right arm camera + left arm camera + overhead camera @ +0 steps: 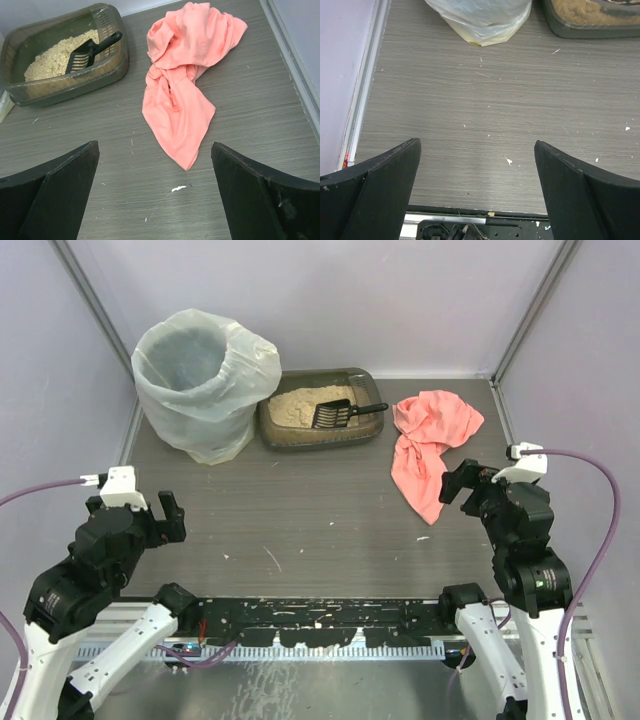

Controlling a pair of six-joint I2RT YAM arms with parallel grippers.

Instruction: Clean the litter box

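The litter box (pixel 279 430), a shallow dark grey-brown tray of tan litter, sits at the back middle of the table. It also shows in the right wrist view (pixel 60 92) and partly in the left wrist view (pixel 580 31). A small black slotted scoop (pixel 340 414) lies in it with its handle on the right rim; the right wrist view shows the scoop (pixel 89 52) too. My left gripper (pixel 167 518) is open and empty at the near left. My right gripper (pixel 458 488) is open and empty at the near right, by the pink cloth's lower tip.
A tall bin lined with a translucent white bag (pixel 203 380) stands left of the litter box. A crumpled pink cloth (pixel 428 445) lies right of it, also in the right wrist view (pixel 186 85). Small white specks dot the table (pixel 300 520).
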